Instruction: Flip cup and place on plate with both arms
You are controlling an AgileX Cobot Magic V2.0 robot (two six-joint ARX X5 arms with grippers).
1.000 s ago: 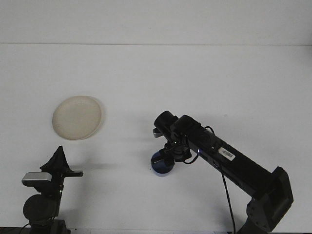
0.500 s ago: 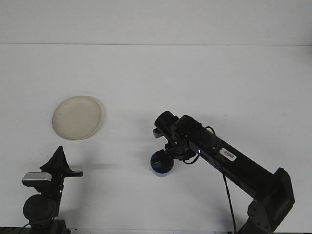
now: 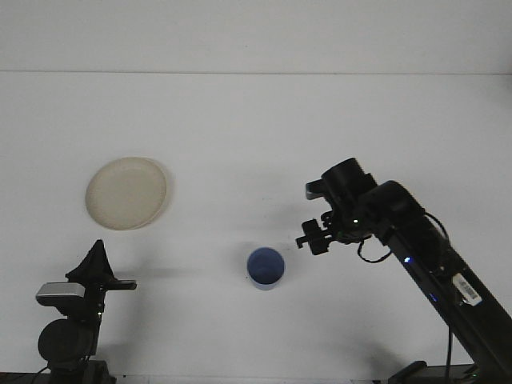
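Note:
A blue cup (image 3: 265, 267) stands upright on the white table, its mouth facing up, near the front middle. My right gripper (image 3: 311, 240) hovers just right of it, open and empty, with a small gap between it and the cup. A cream plate (image 3: 126, 193) lies flat at the left, with nothing on it. My left gripper (image 3: 98, 250) rests low at the front left, below the plate; its fingers come together to a point and hold nothing.
The right arm (image 3: 424, 256) runs diagonally from the bottom right corner toward the cup. The table's far edge (image 3: 256, 73) meets a pale wall at the back.
The right gripper has let go of the cup and pulled back to the right. The cup now stands free with its mouth up. The left arm has not moved.

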